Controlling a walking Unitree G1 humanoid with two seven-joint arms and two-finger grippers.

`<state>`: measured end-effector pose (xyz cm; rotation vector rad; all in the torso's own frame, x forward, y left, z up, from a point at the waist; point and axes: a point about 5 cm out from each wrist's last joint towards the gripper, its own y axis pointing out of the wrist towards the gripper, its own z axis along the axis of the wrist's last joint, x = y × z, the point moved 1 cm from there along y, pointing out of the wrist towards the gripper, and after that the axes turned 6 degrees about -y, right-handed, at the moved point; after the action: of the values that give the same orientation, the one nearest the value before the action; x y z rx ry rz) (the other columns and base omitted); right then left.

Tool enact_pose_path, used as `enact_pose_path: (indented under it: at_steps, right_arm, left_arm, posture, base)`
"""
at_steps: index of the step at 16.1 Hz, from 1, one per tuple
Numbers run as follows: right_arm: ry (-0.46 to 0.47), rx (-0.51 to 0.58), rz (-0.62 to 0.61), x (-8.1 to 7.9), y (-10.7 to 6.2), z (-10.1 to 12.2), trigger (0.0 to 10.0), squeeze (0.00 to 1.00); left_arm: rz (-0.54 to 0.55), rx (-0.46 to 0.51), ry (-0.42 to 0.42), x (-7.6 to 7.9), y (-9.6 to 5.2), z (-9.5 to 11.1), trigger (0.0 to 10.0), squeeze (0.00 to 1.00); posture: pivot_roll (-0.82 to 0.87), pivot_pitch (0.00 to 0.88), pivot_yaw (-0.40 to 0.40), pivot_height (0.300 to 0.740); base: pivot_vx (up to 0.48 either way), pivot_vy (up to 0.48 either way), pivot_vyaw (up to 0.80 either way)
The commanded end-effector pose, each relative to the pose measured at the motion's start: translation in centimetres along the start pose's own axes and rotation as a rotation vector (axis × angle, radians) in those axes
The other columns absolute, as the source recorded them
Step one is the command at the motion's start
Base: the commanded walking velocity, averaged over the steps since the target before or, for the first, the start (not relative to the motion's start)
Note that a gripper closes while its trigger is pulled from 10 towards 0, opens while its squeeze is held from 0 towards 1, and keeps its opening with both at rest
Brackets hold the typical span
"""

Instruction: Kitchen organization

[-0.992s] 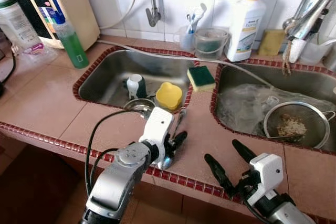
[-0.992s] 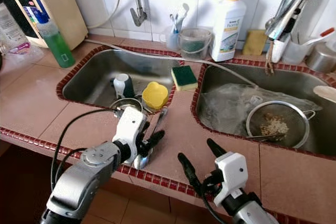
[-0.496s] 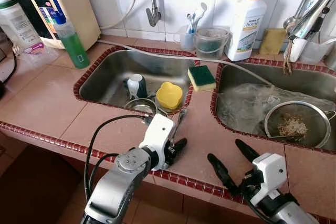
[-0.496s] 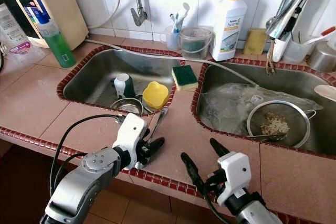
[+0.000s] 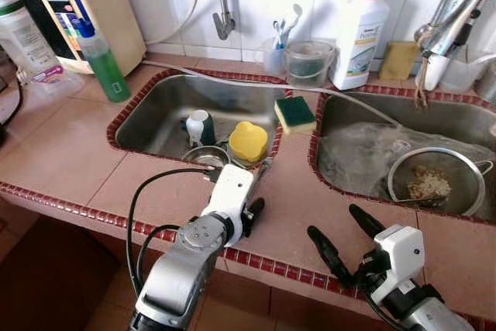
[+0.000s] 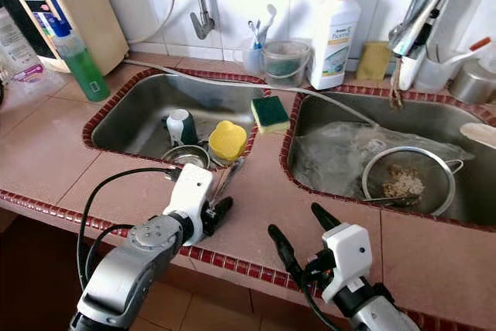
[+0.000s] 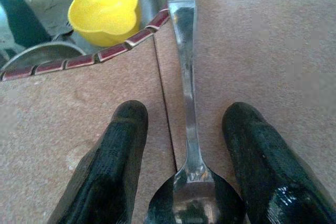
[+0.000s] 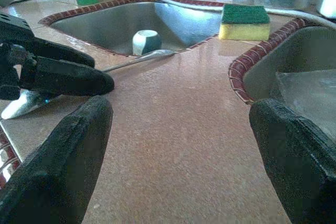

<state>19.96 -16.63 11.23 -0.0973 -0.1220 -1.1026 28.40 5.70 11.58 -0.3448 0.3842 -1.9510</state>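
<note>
Long steel spoon (image 7: pixel 188 129) on the pink tiled worktop (image 5: pixel 70 153), not yet lifted.
We have our left claw (image 7: pixel 184 145) spread wide, one finger each side of the spoon's neck, just short of clenching; our right claw (image 5: pixel 341 230) hovers released nearby. The yellow plastic cup (image 5: pixel 248 141) and steel bowl (image 5: pixel 205 156) in the left sink (image 5: pixel 155 114) remain unsorted.
</note>
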Motion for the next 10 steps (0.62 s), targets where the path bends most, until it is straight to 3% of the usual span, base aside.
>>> enact_pose_path:
  at_steps: [1,3,4,5,6,7,8,10]
  right_arm:
    - [-0.004,0.007,0.005,-0.3,-0.1,0.4,10.0,0.00]
    - [-0.003,0.009,0.003,-0.4,-0.1,0.4,10.0,0.00]
    - [-0.005,0.010,0.004,-0.4,0.0,0.5,10.0,0.00]
    - [-0.007,0.011,0.004,-0.3,0.0,0.5,10.0,0.00]
    - [-0.009,0.011,0.003,-0.2,0.0,0.5,10.0,0.00]
    - [-0.010,0.013,0.003,-0.2,0.0,0.5,10.0,0.00]
    - [-0.010,0.016,0.005,-0.2,0.1,0.7,10.0,0.00]
    - [0.001,0.022,0.016,-0.3,0.2,0.9,10.0,0.00]
  left_arm:
    - [0.090,-0.098,-0.013,-1.9,0.1,-1.9,10.0,0.00]
    - [0.098,-0.125,-0.046,-2.6,0.1,-2.5,10.0,0.00]
    - [0.084,-0.126,-0.047,-2.6,0.0,-2.7,7.1,0.00]
    - [0.062,-0.117,-0.013,-2.5,-0.2,-2.8,6.5,0.00]
    - [0.033,-0.139,-0.026,-2.3,-0.3,-3.2,2.5,0.00]
    - [0.002,-0.129,-0.015,-2.1,-0.5,-3.2,0.1,0.00]
    - [-0.038,-0.081,0.032,-1.7,-0.7,-2.9,0.0,0.00]
    - [-0.068,-0.153,-0.061,-1.7,-0.8,-3.6,0.0,0.00]
  posture:
    - [-0.30,0.117,0.114,0.740]
    - [-0.30,0.116,0.116,0.740]
    - [-0.30,0.116,0.117,0.740]
    - [-0.30,0.115,0.118,0.740]
    - [-0.30,0.114,0.117,0.740]
    - [-0.30,0.114,0.117,0.740]
    - [-0.29,0.115,0.117,0.740]
    - [-0.29,0.113,0.114,0.740]
  base:
    - [0.000,0.000,0.00]
    - [0.000,0.000,0.00]
    - [0.000,0.000,0.00]
    - [0.000,0.000,0.00]
    - [0.000,0.000,0.00]
    - [0.000,0.000,0.00]
    - [0.000,0.000,0.00]
    - [0.000,0.000,0.00]
